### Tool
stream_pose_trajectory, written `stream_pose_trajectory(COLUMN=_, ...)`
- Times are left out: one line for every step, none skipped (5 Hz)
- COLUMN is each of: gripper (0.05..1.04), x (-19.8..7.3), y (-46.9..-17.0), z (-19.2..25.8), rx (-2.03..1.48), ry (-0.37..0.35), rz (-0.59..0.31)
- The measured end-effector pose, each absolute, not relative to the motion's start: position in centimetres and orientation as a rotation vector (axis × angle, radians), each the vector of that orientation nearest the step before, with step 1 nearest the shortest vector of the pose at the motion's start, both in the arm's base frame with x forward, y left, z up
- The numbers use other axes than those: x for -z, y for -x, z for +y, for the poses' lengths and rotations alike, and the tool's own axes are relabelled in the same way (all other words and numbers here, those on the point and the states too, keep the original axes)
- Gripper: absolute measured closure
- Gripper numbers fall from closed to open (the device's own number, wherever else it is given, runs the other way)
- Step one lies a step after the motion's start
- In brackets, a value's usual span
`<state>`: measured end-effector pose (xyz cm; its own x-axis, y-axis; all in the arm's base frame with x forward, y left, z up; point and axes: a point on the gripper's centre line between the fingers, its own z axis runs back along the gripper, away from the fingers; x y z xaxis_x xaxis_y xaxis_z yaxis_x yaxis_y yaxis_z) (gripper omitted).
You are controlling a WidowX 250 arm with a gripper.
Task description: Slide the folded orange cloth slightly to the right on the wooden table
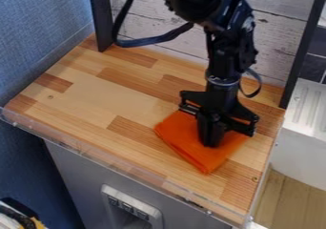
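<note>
Black robot gripper low over folded orange cloth; open or closed, can't tell. Cloth, directly below it, lies on light-brown wood-block tabletop, folded, unlifted.

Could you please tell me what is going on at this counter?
A black robot arm comes in from the top of the view, with its gripper pointing down at an orange cloth. The cloth looks folded and lies flat on the wooden countertop, toward its right side. The gripper is right over the cloth and looks to be at its surface, though I cannot tell whether it has hold of the fabric.
</note>
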<state>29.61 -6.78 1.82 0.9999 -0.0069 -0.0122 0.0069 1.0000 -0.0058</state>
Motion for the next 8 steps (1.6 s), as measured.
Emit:
stream_pose_trajectory(gripper=0.585, x=-2.7, y=-29.9, z=-6.1, rx=0.02, ry=-0.003, rz=0.049)
stream_pose_trajectory(gripper=0.286, x=-4.3, y=-30.7, z=-4.1, rx=0.013, ry=-0.005, rz=0.047)
stream_pose_trajectory(gripper=0.086, x=-5.4, y=-31.3, z=-1.4, rx=0.012, ry=0.001, rz=0.041)
stream_pose_trajectory(gripper=0.083, x=-6.3, y=-32.0, z=1.1, rx=0.015, ry=0.008, rz=0.023)
stream_pose_trajectory(gripper=0.084, x=-6.9, y=-32.3, z=3.2, rx=0.012, ry=0.011, rz=0.01)
stream_pose_trajectory(gripper=0.084, x=-7.9, y=-32.4, z=5.0, rx=0.011, ry=0.011, rz=-0.024)
stream_pose_trajectory(gripper=0.084, x=-7.9, y=-32.2, z=6.3, rx=0.006, ry=0.01, rz=-0.024)
stream_pose_trajectory(gripper=0.087, x=-8.3, y=-32.1, z=7.5, rx=0.002, ry=0.006, rz=-0.022)
